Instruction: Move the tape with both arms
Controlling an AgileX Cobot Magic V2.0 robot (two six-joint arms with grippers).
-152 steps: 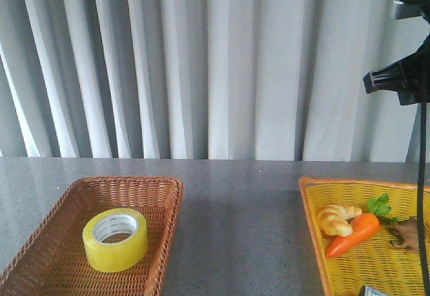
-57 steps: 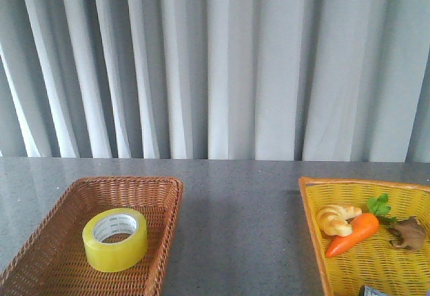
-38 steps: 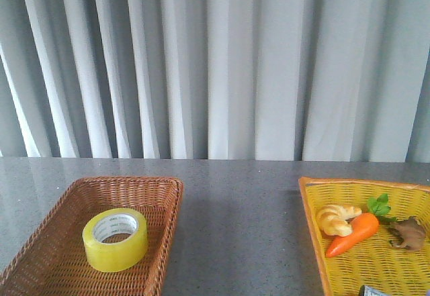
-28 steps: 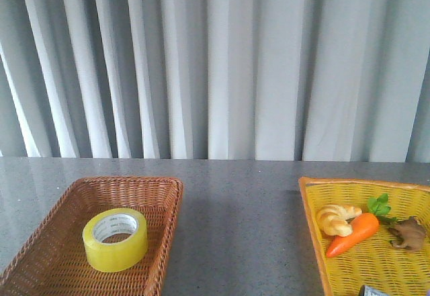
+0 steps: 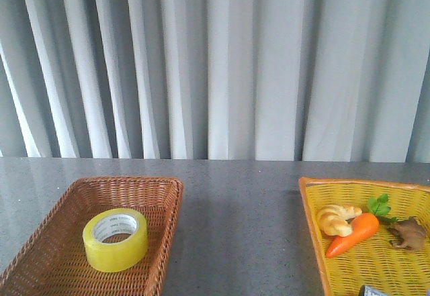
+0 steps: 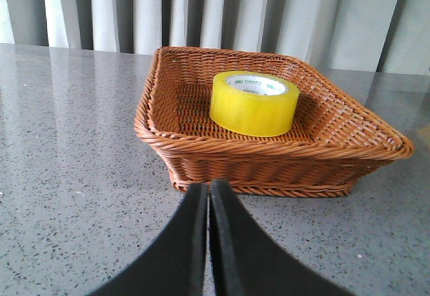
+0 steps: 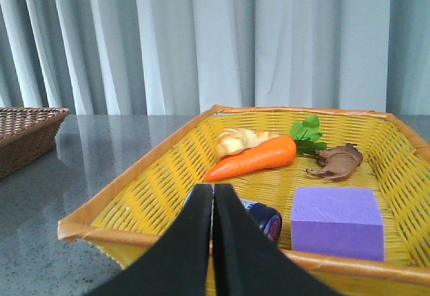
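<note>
The tape (image 5: 115, 239) is a yellow roll with a white printed core, lying flat in the brown wicker basket (image 5: 161, 195) at the table's left. In the left wrist view the tape (image 6: 253, 103) lies in the basket (image 6: 269, 155) beyond my left gripper (image 6: 207, 190), which is shut with nothing in it and stays short of the basket's near rim. My right gripper (image 7: 213, 190) is shut and empty, in front of the yellow basket (image 7: 161, 162). Neither arm shows in the front view.
The yellow basket (image 5: 310, 209) at the right holds a toy carrot (image 5: 353, 234), a bread piece (image 5: 336, 219) and a brown figure (image 5: 406, 233). The right wrist view also shows a purple block (image 7: 338, 221) and a dark round tin (image 7: 263, 217). Grey curtains hang behind the table.
The black arm part seen at the upper right earlier has left the front view. The tape and both baskets have not moved.
</note>
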